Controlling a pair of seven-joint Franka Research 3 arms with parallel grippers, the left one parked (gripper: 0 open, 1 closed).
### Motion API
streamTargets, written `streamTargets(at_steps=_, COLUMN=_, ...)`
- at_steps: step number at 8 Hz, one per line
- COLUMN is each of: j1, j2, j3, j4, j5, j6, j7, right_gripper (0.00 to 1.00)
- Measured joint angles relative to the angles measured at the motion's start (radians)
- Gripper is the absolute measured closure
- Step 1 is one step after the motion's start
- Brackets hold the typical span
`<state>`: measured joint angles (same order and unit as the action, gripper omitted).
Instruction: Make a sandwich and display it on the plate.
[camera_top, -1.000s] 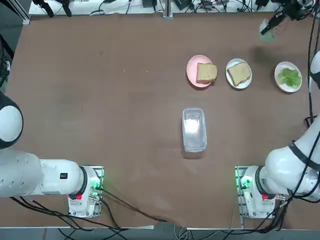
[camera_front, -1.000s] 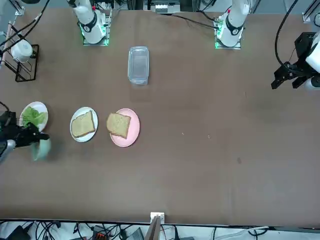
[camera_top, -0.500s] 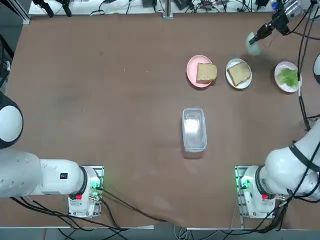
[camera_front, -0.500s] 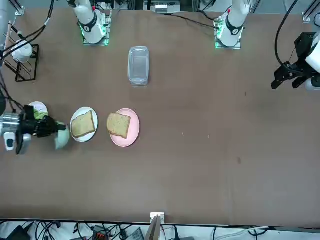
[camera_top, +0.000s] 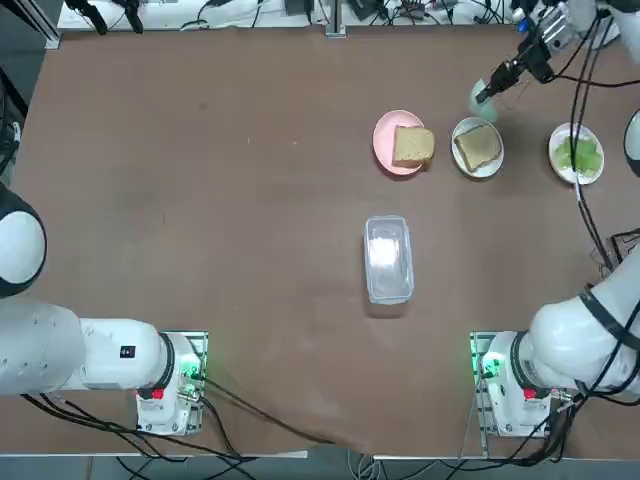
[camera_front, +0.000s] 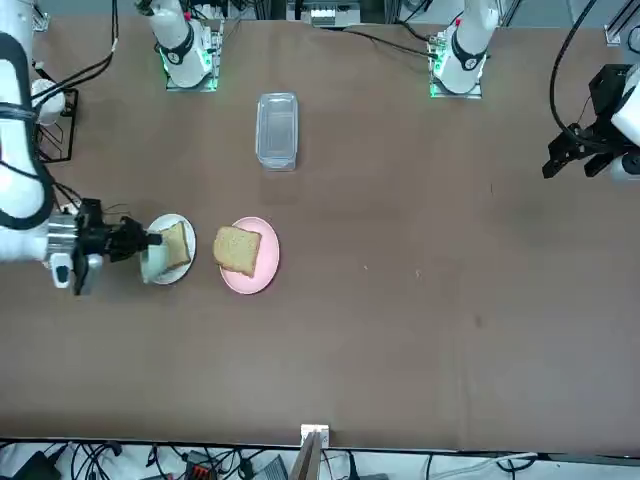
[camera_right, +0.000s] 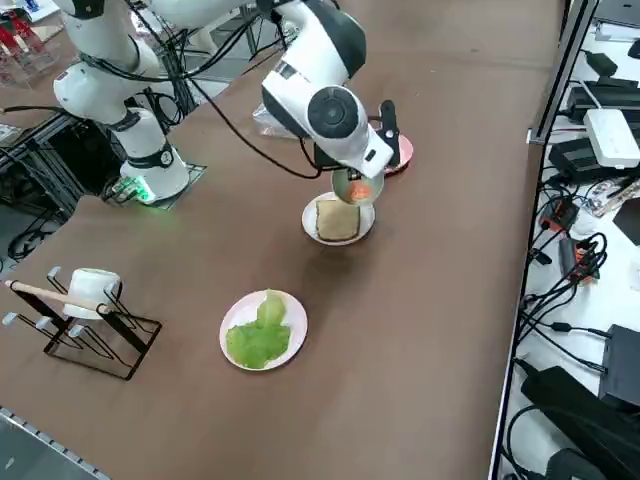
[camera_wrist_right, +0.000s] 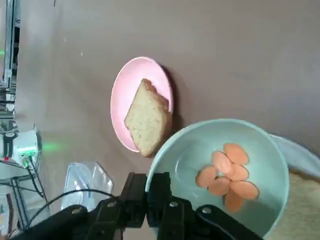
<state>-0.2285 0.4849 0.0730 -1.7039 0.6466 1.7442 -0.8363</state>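
Note:
My right gripper (camera_top: 487, 93) is shut on the rim of a pale-green cup (camera_wrist_right: 225, 170) holding several orange slices. It hangs in the air over the far edge of a white plate (camera_top: 490, 168) that carries one bread slice (camera_top: 478, 147). A second bread slice (camera_top: 413, 146) lies on the pink plate (camera_top: 383, 135) beside it. Green lettuce (camera_top: 578, 155) rests on another white plate (camera_right: 232, 318) at the far right. These parts lie apart, so no sandwich is in view. From the front, the cup (camera_front: 152, 262) overlaps the bread plate (camera_front: 178, 275).
A clear plastic lidded box (camera_top: 388, 258) sits mid-table, nearer the arm bases. A black wire rack with a white mug (camera_right: 90, 310) stands at the right edge. Cables and gear line the far table edge (camera_right: 600, 130).
My right gripper has carried the cup leftward along the far side, from beyond the lettuce plate to the bread slice's white plate. Plates and bread stayed put.

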Motion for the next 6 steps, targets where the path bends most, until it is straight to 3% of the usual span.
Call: streamTargets(at_steps=6, j1=-0.06, j2=0.065, j3=-0.01, j4=-0.039, j5=0.171, j6=-0.087, j7=-0.084, right_gripper=0.96)
